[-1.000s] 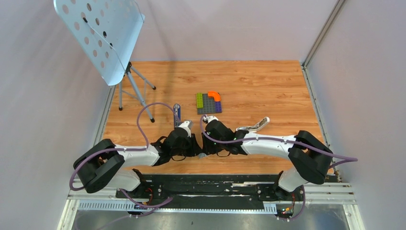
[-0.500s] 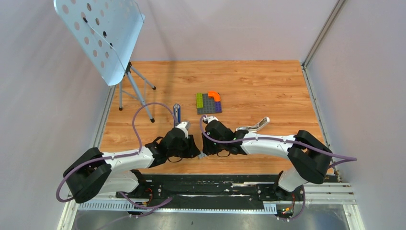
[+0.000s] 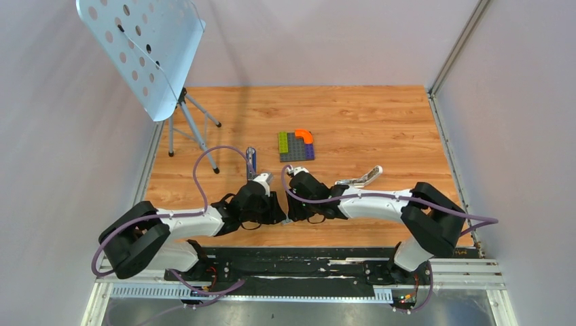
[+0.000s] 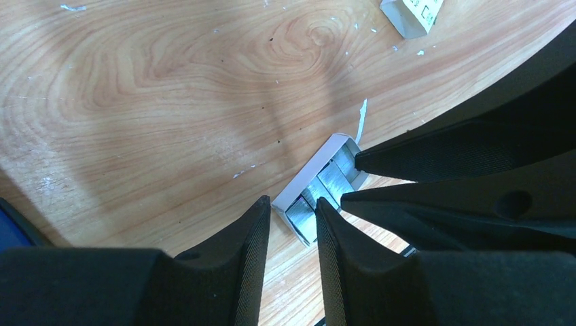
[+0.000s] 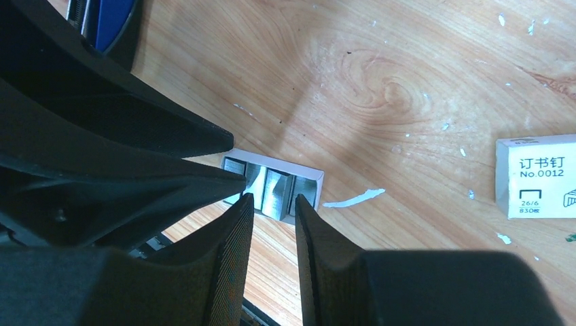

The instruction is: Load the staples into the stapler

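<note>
The staples [image 4: 325, 187] are grey ridged strips lying in an open white tray [image 5: 272, 182] on the wood near the table's front edge. My left gripper [image 4: 291, 212] is open by a narrow gap, its tips at one end of the tray. My right gripper [image 5: 273, 205] is open by a narrow gap, its tips at the tray's long side. Both meet over the tray in the top view, left [image 3: 277, 212] and right [image 3: 292, 212], hiding it. The white printed box [image 5: 536, 176] lies apart. The blue stapler [image 3: 251, 161] lies behind the left gripper.
A multicoloured block plate [image 3: 297, 146] lies mid-table. A white rounded plastic bar [image 3: 360, 178] lies behind the right arm. A music stand [image 3: 142, 47] on a tripod stands at the back left. White paper scraps [image 5: 353, 198] dot the wood.
My left arm's elbow swung to the left, then partly back; its gripper stayed at the tray. My right arm's elbow has shifted slightly left; its gripper stays at the tray.
</note>
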Motion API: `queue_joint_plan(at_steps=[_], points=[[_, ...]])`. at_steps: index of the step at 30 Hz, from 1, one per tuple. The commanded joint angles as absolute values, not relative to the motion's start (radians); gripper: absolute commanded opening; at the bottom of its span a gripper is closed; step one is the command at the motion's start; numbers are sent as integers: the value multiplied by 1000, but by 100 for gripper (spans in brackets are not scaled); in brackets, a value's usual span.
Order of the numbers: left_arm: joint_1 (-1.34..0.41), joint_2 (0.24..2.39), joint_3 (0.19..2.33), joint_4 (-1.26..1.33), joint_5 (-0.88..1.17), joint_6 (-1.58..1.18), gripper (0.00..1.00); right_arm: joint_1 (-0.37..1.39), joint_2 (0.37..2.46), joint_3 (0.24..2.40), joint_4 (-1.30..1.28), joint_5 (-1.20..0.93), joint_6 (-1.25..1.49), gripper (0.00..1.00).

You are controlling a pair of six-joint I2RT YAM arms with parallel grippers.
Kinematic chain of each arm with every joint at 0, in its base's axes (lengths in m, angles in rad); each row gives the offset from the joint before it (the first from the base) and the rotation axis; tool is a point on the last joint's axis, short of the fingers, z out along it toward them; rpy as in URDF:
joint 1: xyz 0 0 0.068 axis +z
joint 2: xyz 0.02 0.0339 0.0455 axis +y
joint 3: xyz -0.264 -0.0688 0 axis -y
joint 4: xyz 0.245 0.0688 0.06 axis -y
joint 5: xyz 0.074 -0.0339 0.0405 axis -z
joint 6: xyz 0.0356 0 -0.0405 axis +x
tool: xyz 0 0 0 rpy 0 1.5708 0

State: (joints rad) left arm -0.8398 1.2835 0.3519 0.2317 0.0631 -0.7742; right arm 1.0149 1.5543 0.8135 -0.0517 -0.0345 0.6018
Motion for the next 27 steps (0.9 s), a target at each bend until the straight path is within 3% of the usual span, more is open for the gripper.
queue_joint_plan(at_steps=[1, 17, 27], points=[[-838, 1308, 339, 244, 54, -765, 33, 1019, 1581, 837, -50, -35, 590, 32], [-838, 1319, 322, 245, 48, -765, 25, 1018, 1601, 830, 28, -81, 596, 32], [-838, 1325, 326, 238, 45, -762, 25, 1011, 1472, 803, 81, -87, 608, 31]])
